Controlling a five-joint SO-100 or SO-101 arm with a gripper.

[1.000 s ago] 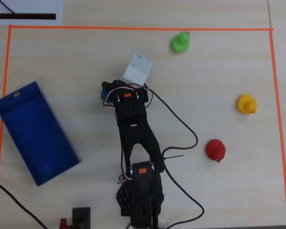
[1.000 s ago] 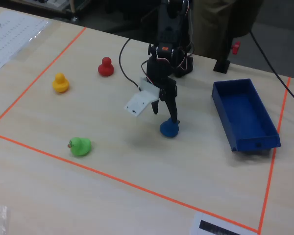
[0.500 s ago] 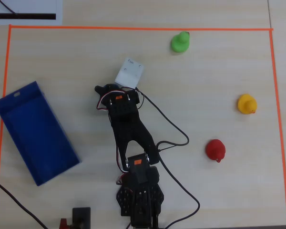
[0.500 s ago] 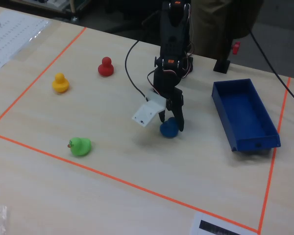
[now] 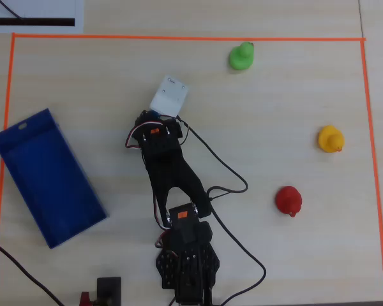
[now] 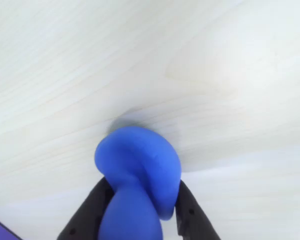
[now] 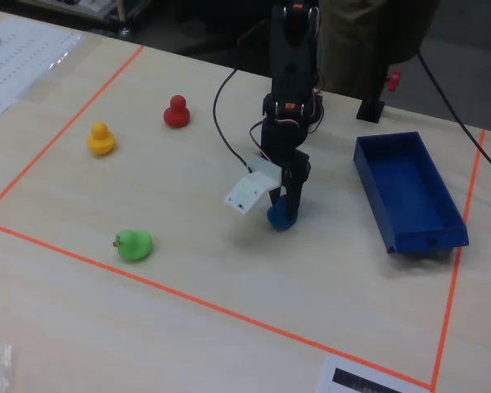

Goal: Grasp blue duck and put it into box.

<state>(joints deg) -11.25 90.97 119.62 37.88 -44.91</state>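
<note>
The blue duck (image 6: pixel 137 165) sits between my gripper's (image 6: pixel 142 186) two black fingers (image 6: pixel 90 210), which are shut on its body. In the fixed view the duck (image 7: pixel 281 218) is at or just above the table near the middle, with the gripper (image 7: pixel 285 205) pointing down on it. From overhead only a sliver of the duck (image 5: pixel 147 115) shows beside the white wrist camera mount (image 5: pixel 169 95). The blue box (image 5: pixel 48 175) lies open and empty at the left, apart from the gripper; in the fixed view the box (image 7: pixel 405 192) is at the right.
A green duck (image 5: pixel 242 56), a yellow duck (image 5: pixel 330 138) and a red duck (image 5: pixel 288 200) stand on the right half in the overhead view. Orange tape (image 5: pixel 179 38) borders the work area. The arm's base (image 5: pixel 185 261) and cables sit at the near edge.
</note>
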